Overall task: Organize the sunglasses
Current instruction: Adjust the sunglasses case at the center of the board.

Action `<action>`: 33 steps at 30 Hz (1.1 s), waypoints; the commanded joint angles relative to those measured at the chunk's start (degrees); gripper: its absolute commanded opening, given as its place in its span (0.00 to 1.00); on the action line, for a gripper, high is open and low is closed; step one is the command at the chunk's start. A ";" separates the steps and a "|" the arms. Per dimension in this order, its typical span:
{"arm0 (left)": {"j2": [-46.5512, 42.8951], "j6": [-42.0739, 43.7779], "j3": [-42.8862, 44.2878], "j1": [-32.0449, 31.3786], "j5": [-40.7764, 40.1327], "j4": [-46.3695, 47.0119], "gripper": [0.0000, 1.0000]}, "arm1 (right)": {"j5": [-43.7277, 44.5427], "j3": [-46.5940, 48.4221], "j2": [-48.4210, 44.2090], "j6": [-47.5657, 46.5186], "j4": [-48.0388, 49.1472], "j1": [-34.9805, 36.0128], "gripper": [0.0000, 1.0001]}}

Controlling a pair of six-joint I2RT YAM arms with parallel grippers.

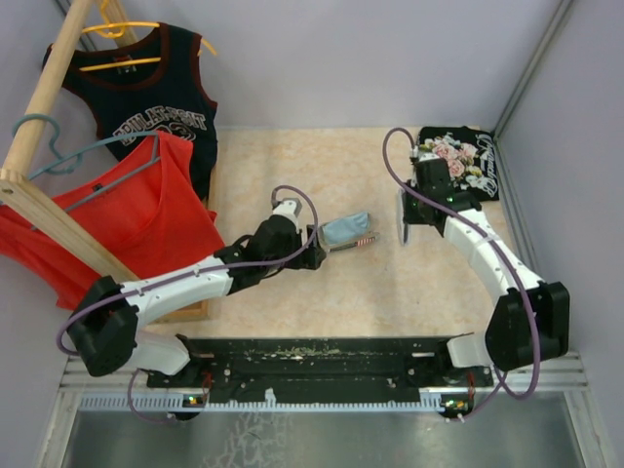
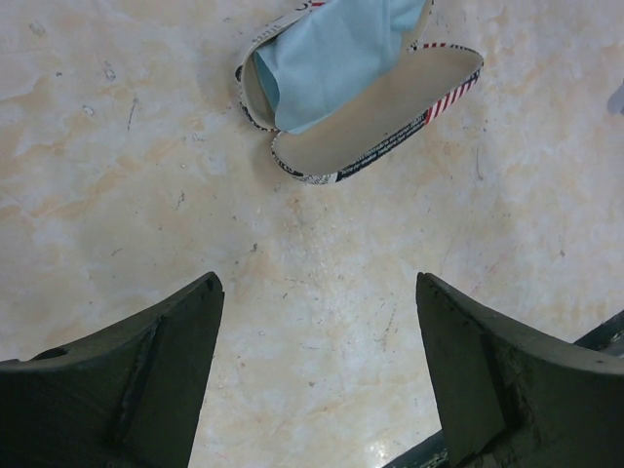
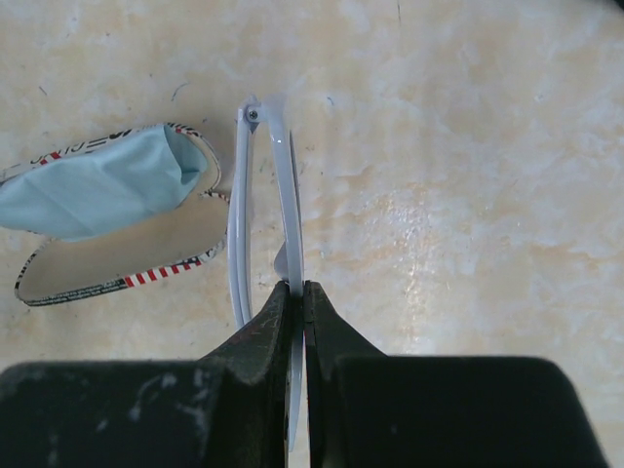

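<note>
Clamped tight in the right gripper, the sunglasses are seen edge-on, pinched at the white frame with one thin arm folded alongside the front. They hang over the tabletop just beside the open flag-print case, where a light-blue cloth fills one half. On the case's other side, the left gripper is spread wide, holding nothing.

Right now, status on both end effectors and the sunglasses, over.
Left end effector open, empty, facing the case. Right end effector shut on the sunglasses, folded. Blue cloth lies in open case.
</note>
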 commanded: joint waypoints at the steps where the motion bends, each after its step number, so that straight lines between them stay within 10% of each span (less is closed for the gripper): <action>1: -0.11 -9.07 1.44 0.34 -3.83 1.73 0.86 | 0.67 -3.82 -6.44 5.17 3.64 0.08 0.00; 19: 17.96 -61.50 26.49 -8.20 -17.71 -34.58 0.89 | -1.43 -7.72 -25.77 9.11 -1.23 0.09 0.00; 33: 32.72 -78.47 36.71 -9.85 -19.94 -38.97 0.81 | -1.23 -7.84 -30.95 7.26 -5.29 0.08 0.00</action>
